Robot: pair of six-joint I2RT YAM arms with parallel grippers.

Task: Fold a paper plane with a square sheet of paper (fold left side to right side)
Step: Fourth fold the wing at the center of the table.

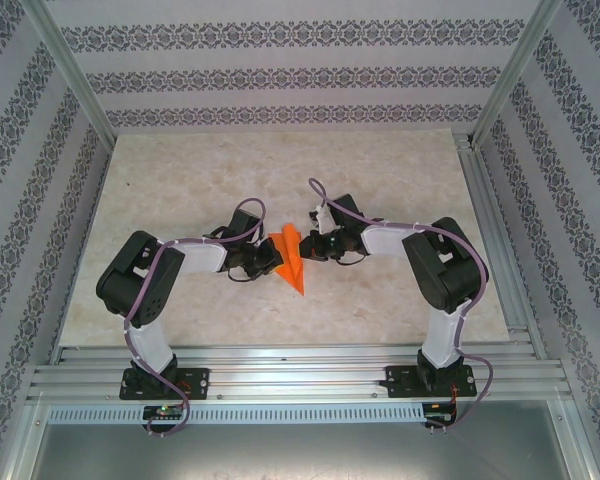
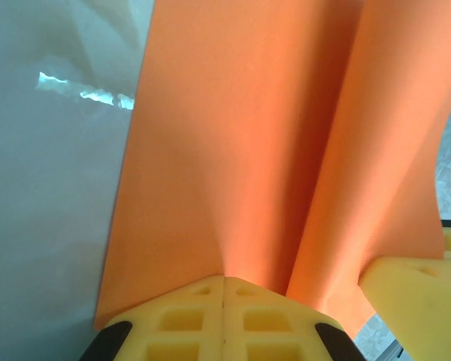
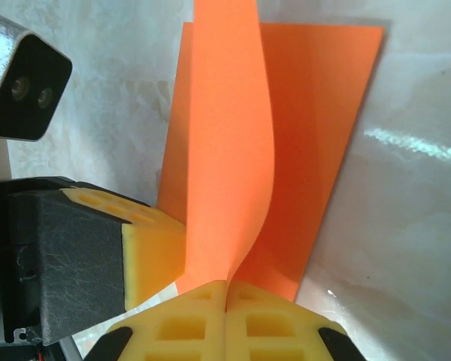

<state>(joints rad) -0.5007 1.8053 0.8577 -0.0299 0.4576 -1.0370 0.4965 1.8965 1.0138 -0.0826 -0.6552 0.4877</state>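
— Where is the paper plane (image 1: 293,262)?
— You have it on the surface (image 1: 180,180) between the two arms, its point toward the bases.
— And your end effectors?
— Your left end effector (image 2: 224,289) is pressed together on a fold of it. Your right end effector (image 3: 227,293) pinches a raised flap.

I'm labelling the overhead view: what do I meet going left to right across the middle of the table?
In order: left arm's elbow → left gripper → folded orange paper → right gripper → right arm's elbow.
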